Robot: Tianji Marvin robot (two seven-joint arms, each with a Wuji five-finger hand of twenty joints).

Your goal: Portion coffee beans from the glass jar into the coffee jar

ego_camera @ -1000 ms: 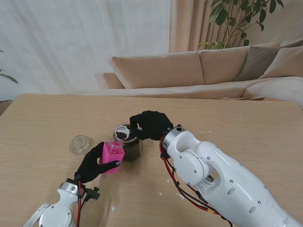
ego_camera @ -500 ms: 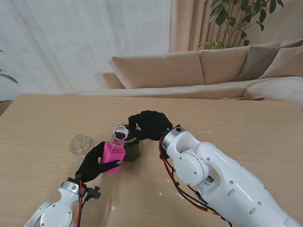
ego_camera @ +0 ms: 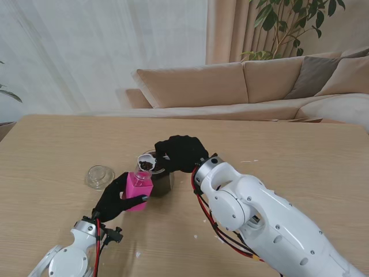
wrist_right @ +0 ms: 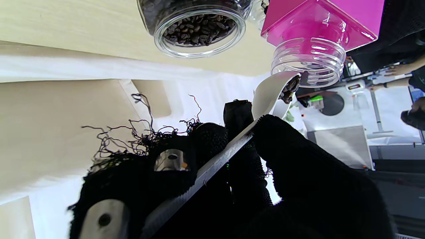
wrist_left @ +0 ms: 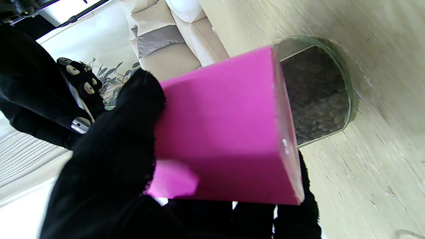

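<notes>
Near the lower middle of the stand view, the left hand (ego_camera: 113, 199) is wrapped around the pink jar (ego_camera: 138, 190), black-gloved fingers closed on its flat side, holding it tilted with its clear threaded neck toward the glass jar (ego_camera: 159, 180) just beside it on the wooden table (ego_camera: 57, 150). The pink jar is square-bodied, opaque magenta with a transparent base and a ribbed clear mouth, uncapped; in the left wrist view (wrist_left: 225, 139) it fills the middle of the frame, thumb (wrist_left: 132, 109) pressed on one face. The glass jar stands upright and open, round, packed with dark beans (wrist_right: 197, 28) up to near its rim (wrist_right: 199, 49). The right hand (ego_camera: 183, 151), centre of the stand view, pinches a white spoon (wrist_right: 269, 96) by its handle between thumb and fingers; the bowl carries a few beans and sits right at the pink jar's mouth (wrist_right: 307, 59), whether touching I cannot tell. A clear lid (ego_camera: 100, 176) lies at the left middle of the stand view, apart from both jars. A beige sofa (ego_camera: 230, 81) fills the upper right.
</notes>
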